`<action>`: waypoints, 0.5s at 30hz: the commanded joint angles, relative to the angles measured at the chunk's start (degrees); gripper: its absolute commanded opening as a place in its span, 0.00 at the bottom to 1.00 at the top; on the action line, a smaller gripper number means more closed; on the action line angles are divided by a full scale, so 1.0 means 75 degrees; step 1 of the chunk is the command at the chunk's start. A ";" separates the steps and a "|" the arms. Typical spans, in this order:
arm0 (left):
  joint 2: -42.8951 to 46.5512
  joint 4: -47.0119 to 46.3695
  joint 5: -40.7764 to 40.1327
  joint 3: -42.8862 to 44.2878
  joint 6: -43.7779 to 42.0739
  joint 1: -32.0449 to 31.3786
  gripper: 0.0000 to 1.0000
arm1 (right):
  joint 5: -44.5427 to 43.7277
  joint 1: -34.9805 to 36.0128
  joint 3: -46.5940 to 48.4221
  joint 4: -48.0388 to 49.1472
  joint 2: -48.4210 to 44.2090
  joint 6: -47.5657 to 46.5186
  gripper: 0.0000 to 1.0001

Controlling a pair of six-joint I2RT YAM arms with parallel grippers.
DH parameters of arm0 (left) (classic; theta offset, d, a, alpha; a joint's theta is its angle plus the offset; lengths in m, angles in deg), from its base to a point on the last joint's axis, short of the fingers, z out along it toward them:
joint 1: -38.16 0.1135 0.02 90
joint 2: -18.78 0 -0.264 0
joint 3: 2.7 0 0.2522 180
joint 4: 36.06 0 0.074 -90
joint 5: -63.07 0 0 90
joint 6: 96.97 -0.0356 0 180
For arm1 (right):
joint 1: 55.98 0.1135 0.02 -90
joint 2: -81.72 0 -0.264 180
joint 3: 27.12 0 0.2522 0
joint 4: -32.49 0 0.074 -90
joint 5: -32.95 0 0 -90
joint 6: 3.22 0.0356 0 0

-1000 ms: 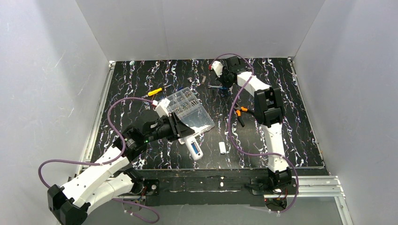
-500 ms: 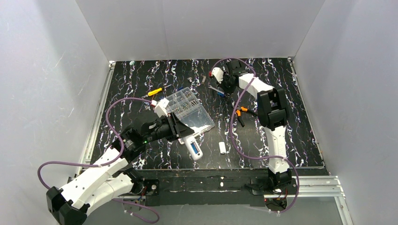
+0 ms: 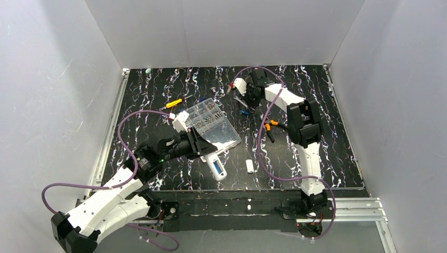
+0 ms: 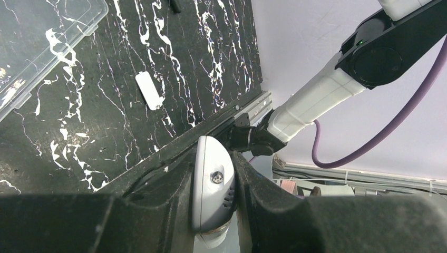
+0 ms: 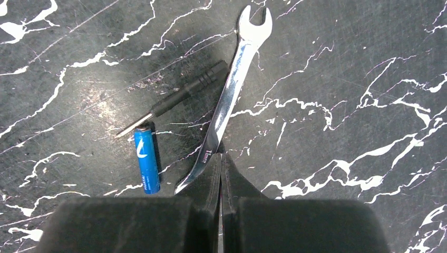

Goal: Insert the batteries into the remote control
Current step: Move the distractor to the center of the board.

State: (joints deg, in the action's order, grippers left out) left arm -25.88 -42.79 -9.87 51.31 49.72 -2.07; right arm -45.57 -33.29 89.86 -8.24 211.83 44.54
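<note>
Black, white-veined marbled surface (image 5: 342,63): the left gripper (image 4: 213,168) is clenched on the slim white plastic remote control (image 3: 220,173) near the front edge. On the far side, the right gripper (image 5: 221,163) hovers pressed shut, holding nothing, over the tail of a silver steel open-ended wrench (image 5: 232,89). The small blue cylindrical battery (image 5: 146,161) lies just left of the wrench, not touching it. Best bet is to shift left, spread the fingers across its width and descend clear of the wrench.
</note>
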 commanded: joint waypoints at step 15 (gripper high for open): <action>0.0182 0.0083 0.0173 0.0249 -0.0216 0.0044 0.00 | 0.1614 0.0056 -0.0861 -0.0284 -0.1608 -0.0222 0.32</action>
State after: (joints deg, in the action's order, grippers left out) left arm -25.38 -41.50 -9.83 51.31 48.67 -2.07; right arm -40.43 -32.98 83.67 -6.60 200.35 45.61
